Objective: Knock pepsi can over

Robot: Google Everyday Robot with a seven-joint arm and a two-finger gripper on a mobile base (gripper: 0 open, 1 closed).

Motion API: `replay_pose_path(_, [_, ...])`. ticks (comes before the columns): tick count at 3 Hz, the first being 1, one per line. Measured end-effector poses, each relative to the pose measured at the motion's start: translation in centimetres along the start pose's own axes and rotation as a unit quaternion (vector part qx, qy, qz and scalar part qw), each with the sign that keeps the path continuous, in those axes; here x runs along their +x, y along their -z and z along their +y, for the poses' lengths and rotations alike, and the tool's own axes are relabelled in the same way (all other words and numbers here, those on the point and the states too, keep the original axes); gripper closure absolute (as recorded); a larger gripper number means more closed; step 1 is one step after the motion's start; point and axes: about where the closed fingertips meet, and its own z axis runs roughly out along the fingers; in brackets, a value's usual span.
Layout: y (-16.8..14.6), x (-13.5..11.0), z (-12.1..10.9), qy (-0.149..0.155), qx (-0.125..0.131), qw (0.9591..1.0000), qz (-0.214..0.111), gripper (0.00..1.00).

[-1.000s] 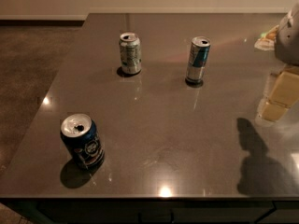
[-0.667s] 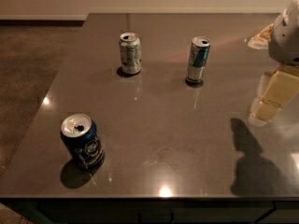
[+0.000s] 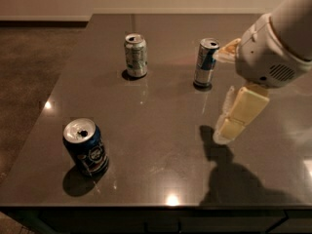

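Observation:
The pepsi can (image 3: 86, 148), dark blue with a silver top, stands upright near the table's front left corner. My gripper (image 3: 220, 96) hangs over the right part of the table, well to the right of the can and apart from it. Its two cream fingers are spread wide and hold nothing. The upper fingertip (image 3: 225, 51) is close beside a slim silver-and-blue can. The lower finger (image 3: 239, 116) points down toward the tabletop.
A silver-green can (image 3: 135, 55) stands upright at the back middle. The slim silver-and-blue can (image 3: 205, 63) stands upright to its right, just left of my gripper. The dark table (image 3: 161, 145) ends at a front edge near the pepsi can, with floor to the left.
My arm and gripper have moved left from the right edge, further over the table and toward the slim can. The three cans have not moved.

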Motion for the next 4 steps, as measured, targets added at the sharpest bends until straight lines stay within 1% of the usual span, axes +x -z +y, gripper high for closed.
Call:
replay_pose_path(1, [-2.7, -3.3, 2.7, 0.022, -0.014, 0.9984, -0.05, 0.0])
replay_pose_path(2, [-5.8, -6.1, 5.1, 0.033, -0.033, 0.9947, -0.091, 0.0])
replay_pose_path(3, [-8.1, -8.4, 6.9, 0.043, -0.049, 0.9915, -0.113, 0.0])
replay_pose_path(4, [-9.6, -11.0, 7.9, 0.04, -0.067, 0.9884, -0.131, 0.0])
